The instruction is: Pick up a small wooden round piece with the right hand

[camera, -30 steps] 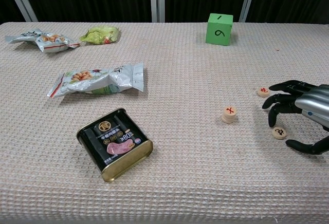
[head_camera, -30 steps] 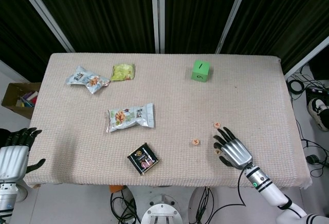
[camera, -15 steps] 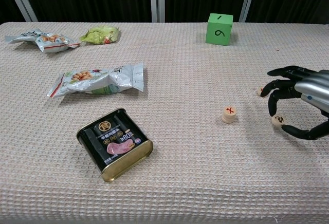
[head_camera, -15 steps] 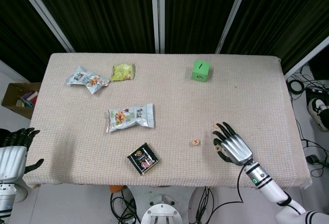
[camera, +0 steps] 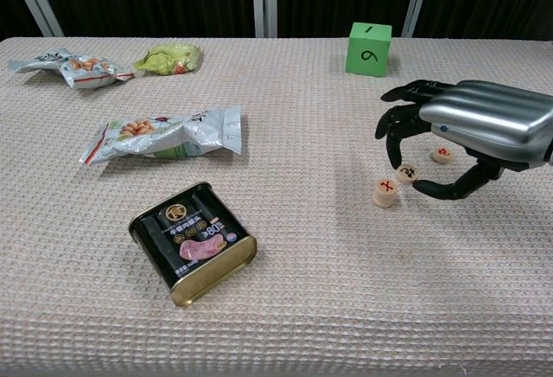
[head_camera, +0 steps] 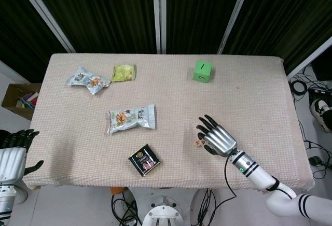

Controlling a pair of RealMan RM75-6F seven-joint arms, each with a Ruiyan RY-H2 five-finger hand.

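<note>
Four small wooden round pieces show in the chest view. One marked piece [camera: 407, 173] is pinched between the thumb and a fingertip of my right hand [camera: 471, 130], just above the cloth. A piece with a red X [camera: 384, 192] lies on top of another piece right beside it, to the left. The fourth piece [camera: 442, 154] lies under the hand's palm side. In the head view my right hand [head_camera: 216, 138] hovers over the table's front right part, with the X piece [head_camera: 198, 143] at its fingertips. My left hand [head_camera: 13, 156] hangs off the table's front left corner, fingers apart and holding nothing.
A green cube [camera: 370, 48] stands at the back. A black tin [camera: 193, 242] lies front centre. A nut packet [camera: 164, 137], a second snack packet [camera: 73, 67] and a green pouch [camera: 173, 57] lie to the left. A cardboard box [head_camera: 19, 99] sits on the floor, left.
My right hand has closed thumb and finger on the marked piece and carried it left and away from the front edge, stopping beside the X piece. The left hand barely moved.
</note>
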